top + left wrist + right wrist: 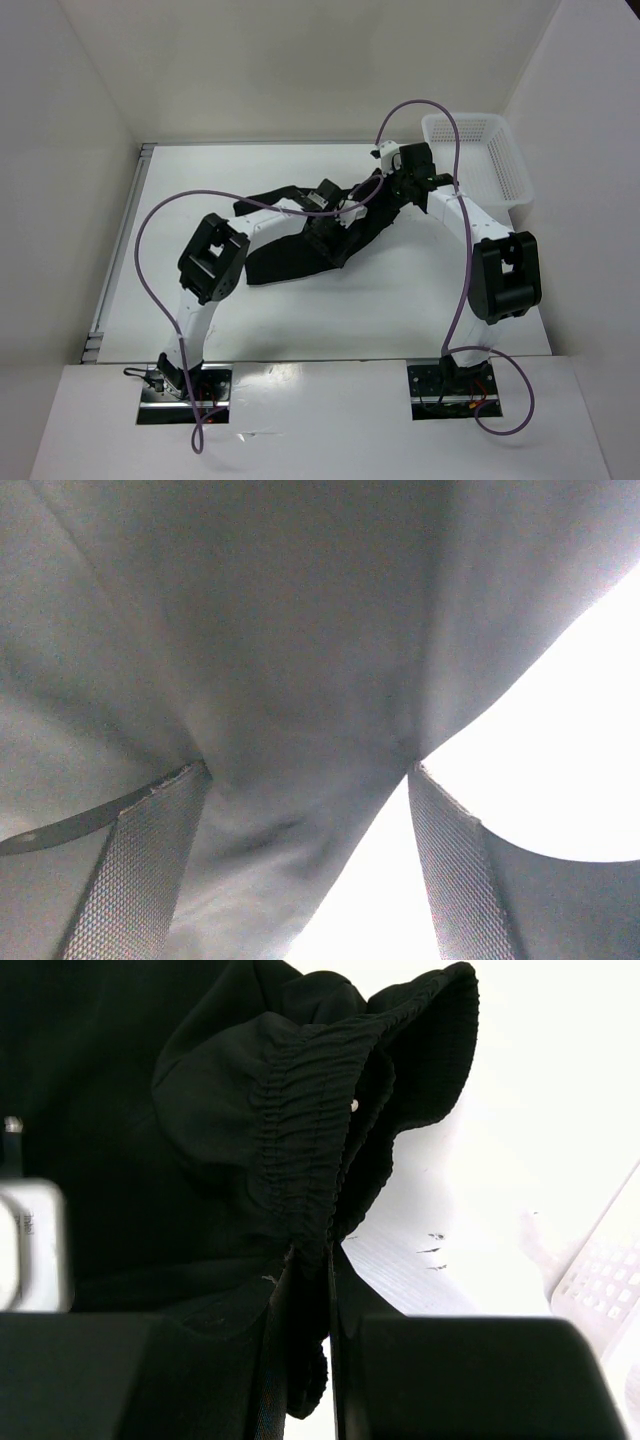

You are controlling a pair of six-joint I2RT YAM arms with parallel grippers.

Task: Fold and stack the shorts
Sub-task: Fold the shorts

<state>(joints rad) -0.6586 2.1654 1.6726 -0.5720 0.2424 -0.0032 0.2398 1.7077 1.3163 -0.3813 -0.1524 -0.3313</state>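
right claw [326, 1295]: clenched on the gathered elastic waistband [300, 1150] of the black soft fabric shorts [290, 255], holding that edge up, I judge, to fold it over | left claw [308, 770]: released, fingers spread against the cloth | shorts: mid white surface [400, 310], rumpled, plain, partly raised

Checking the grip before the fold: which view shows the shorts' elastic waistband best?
Right wrist: the gathered waistband is close and central, pinched in the right gripper. Top external shows the shorts only as dark cloth, with the waistband indistinct. Left wrist shows just smooth cloth up close.
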